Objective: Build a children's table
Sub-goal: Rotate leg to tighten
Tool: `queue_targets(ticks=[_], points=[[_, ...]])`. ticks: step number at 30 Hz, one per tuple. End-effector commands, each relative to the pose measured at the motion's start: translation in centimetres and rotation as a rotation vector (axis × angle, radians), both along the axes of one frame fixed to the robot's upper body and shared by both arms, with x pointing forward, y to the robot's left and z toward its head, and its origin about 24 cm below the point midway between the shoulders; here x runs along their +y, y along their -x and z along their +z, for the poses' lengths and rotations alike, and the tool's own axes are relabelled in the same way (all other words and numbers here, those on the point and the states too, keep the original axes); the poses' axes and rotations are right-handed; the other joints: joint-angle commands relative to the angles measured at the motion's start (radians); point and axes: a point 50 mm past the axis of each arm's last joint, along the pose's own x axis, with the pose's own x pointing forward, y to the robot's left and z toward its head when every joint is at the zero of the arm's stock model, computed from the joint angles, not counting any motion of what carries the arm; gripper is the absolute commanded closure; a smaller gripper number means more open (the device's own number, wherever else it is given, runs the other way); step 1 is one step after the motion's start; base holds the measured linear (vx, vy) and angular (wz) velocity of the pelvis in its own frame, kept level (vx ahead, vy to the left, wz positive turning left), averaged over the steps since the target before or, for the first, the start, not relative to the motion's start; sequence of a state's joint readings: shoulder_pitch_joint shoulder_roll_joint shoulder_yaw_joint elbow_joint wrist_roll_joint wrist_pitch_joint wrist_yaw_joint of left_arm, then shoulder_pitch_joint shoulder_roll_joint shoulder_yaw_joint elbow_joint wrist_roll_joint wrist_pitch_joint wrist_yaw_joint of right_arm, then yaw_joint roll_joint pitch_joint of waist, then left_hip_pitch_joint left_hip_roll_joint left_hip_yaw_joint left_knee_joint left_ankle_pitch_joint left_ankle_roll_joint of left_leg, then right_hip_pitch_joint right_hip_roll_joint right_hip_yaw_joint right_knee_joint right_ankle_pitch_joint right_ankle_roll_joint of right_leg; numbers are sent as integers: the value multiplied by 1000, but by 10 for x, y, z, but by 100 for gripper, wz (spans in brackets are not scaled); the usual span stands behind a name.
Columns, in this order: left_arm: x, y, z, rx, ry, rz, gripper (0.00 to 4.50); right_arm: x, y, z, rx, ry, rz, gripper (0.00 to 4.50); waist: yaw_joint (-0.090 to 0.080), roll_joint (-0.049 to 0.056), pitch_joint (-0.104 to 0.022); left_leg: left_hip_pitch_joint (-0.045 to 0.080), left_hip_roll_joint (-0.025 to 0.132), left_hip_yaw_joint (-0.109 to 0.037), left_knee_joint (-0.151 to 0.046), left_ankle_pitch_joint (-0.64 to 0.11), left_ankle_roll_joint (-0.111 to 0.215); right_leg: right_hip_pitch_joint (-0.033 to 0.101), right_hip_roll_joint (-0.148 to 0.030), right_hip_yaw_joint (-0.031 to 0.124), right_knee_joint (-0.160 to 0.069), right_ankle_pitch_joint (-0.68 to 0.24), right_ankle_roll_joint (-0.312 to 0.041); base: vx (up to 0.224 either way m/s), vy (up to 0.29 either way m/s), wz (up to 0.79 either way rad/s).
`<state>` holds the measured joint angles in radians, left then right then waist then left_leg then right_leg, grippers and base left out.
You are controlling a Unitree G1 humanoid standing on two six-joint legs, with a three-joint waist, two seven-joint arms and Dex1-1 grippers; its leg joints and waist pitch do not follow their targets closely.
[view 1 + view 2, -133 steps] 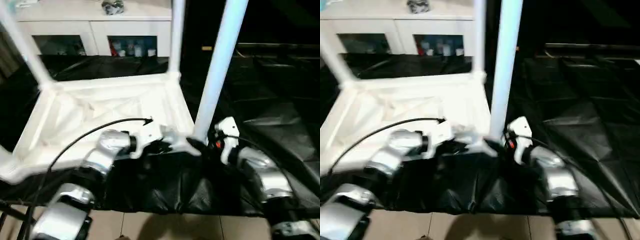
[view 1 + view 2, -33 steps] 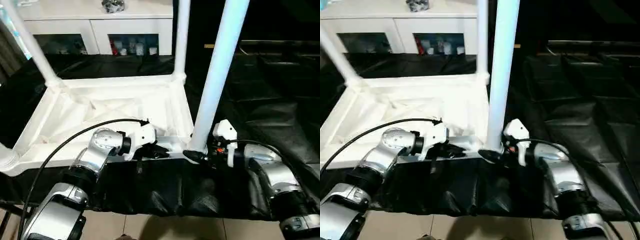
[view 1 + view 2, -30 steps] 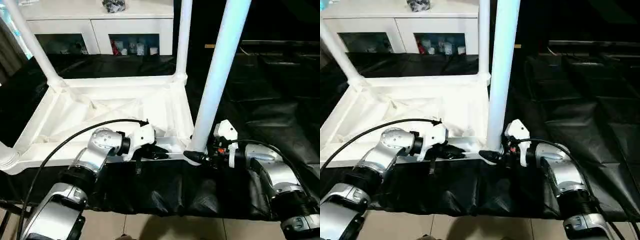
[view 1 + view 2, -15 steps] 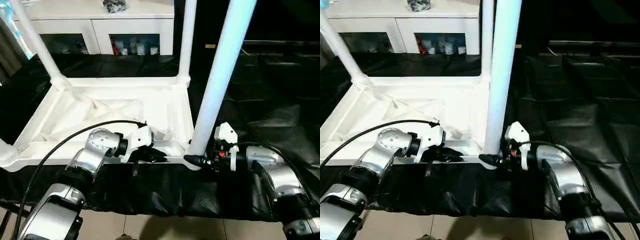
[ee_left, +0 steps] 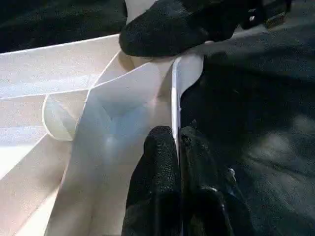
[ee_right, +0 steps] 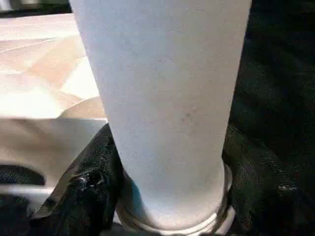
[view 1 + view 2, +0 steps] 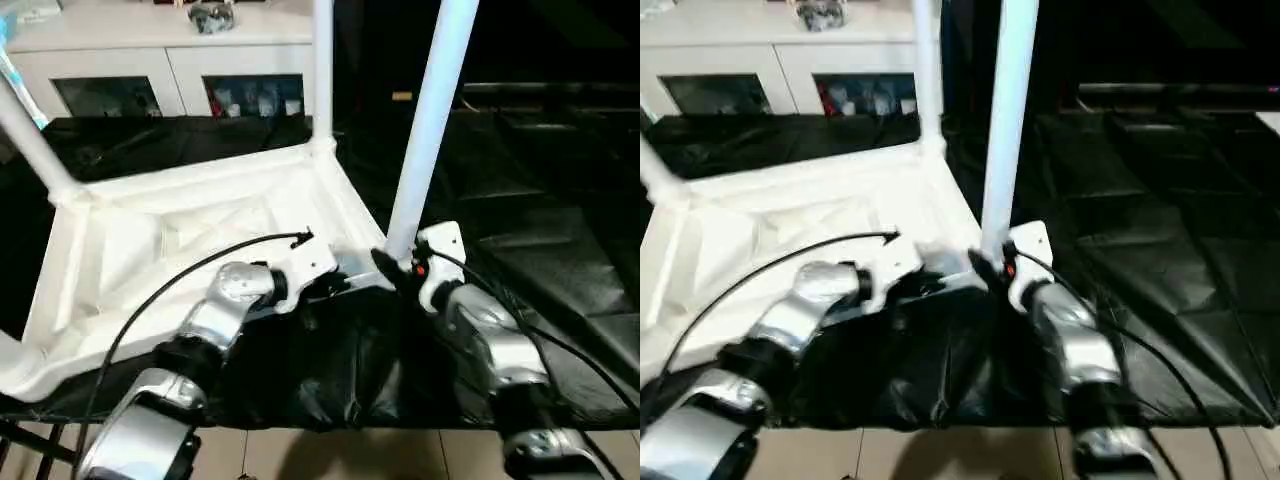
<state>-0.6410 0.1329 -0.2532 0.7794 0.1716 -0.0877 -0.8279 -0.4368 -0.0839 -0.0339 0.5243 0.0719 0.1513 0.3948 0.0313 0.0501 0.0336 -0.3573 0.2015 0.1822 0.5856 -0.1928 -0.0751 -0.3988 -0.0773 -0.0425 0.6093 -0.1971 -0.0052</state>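
The children's table lies upside down on black cloth, its white ribbed tabletop [image 7: 150, 250] facing up. White legs stand in the far right socket [image 7: 322, 70], the far left socket [image 7: 30, 145] and the near right socket [image 7: 430, 120]. My left gripper [image 7: 335, 283] is shut on the thin near rim of the tabletop [image 5: 175, 73], close to the near right corner. My right gripper [image 7: 392, 262] is closed around the base of the near right leg [image 6: 162, 98], with one black finger [image 6: 83, 182] pressed against each side.
A white cabinet with glass doors [image 7: 180, 60] stands behind the table. Crumpled black cloth [image 7: 540, 250] spreads out to the right and hangs over the near edge. Tiled floor [image 7: 350, 455] shows below it. A black cable [image 7: 180, 280] arcs over my left forearm.
The whole picture has shifted. Both grippers keep their holds. The near right corner and its leg now sit farther from me, and the tabletop looks turned a little.
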Motion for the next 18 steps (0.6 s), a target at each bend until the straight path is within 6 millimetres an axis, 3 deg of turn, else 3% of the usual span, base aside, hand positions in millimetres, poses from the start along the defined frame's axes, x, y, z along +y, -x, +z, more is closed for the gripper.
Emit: queue_targets(ticks=[1,3,5,9,10,15,18], points=[[-55,8,16,-57,101,-106,450,56,6,-7,58,-46,144,187,1,-14,-50,-2,16,-7,-68,-195,30,46,-53,35,-84,-184,-196,0,0,0],[-63,10,18,-71,109,-115,450,63,4,-1,26,-58,151,187,1,-13,-51,-3,16,-7,-67,-180,39,48,-53,34,-82,-152,-206,0,0,0],[-63,10,18,-79,106,-113,450,60,3,1,13,-67,156,131,2,-13,-51,-4,17,-7,-67,-176,48,50,-53,33,-80,-133,-213,0,0,0],[-51,9,16,-85,96,-103,450,47,3,2,3,-83,169,108,3,-12,-49,-2,19,-7,-70,-200,51,49,-54,33,-84,-165,-212,0,0,0],[-44,9,16,-82,96,-109,450,37,4,2,-11,-54,182,79,3,-13,-49,-2,19,-7,-69,-201,50,49,-54,33,-84,-165,-212,0,0,0],[-25,12,13,-62,84,-155,450,15,9,3,-37,4,268,72,7,-14,-56,-6,20,-5,-62,-142,85,55,-54,32,-72,-54,-236,0,0,0],[-10,15,12,-40,81,-195,450,-1,13,6,-40,22,362,72,11,-14,-55,-9,21,-3,-59,-126,110,55,-55,30,-72,-47,-250,0,0,0]])
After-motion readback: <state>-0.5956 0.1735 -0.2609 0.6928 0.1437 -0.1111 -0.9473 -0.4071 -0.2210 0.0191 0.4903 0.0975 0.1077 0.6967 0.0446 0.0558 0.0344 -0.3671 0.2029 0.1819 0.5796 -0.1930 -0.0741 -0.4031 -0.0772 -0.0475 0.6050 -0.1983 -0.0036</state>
